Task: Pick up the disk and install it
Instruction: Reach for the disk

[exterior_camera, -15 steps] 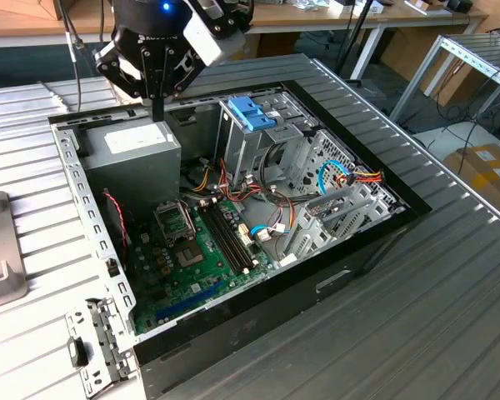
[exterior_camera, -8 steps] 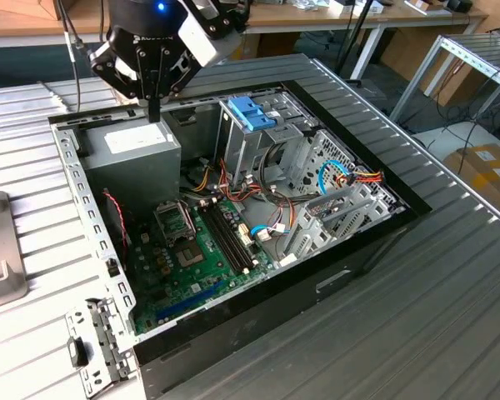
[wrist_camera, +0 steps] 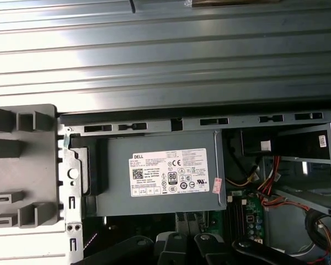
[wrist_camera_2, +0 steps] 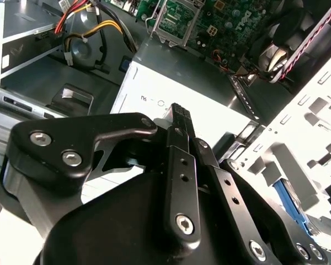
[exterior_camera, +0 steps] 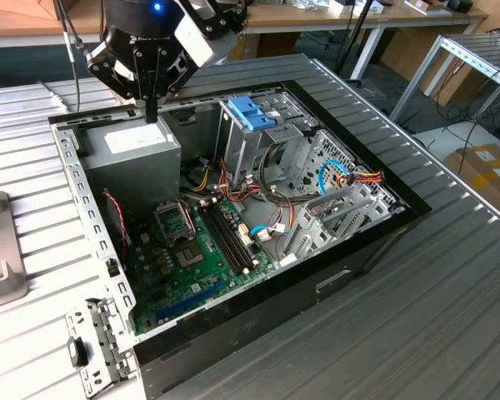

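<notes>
Grey power-supply box (exterior_camera: pixel 132 146): sat in the case's corner at the exterior view's left, white label up, with the gripper hanging right over it.
Gripper (exterior_camera: pixel 151 115): black, pointed straight down, tip just above the box's top near its far edge. Couldn't tell if it touched.
Jaws: pressed together, nothing between them in the second wrist view.
Disk (wrist_camera_2: pixel 291 200): a blue rail with a grey face beside it showed in the second wrist view, past the pale slotted block (wrist_camera_2: pixel 314 138). It was mostly hidden behind the gripper's body and well apart from the jaws.
Case (exterior_camera: pixel 258 308): black tower lying open on the ribbed metal desk (exterior_camera: pixel 417 333), motherboard (exterior_camera: pixel 192 250) exposed.
Drive cage (exterior_camera: pixel 271 154): bare metal, at the exterior view's right of the box, with a blue plastic clip (exterior_camera: pixel 252 112) on top.
Cables (exterior_camera: pixel 358 177): red, yellow and blue bundle lay just past the cage.
</notes>
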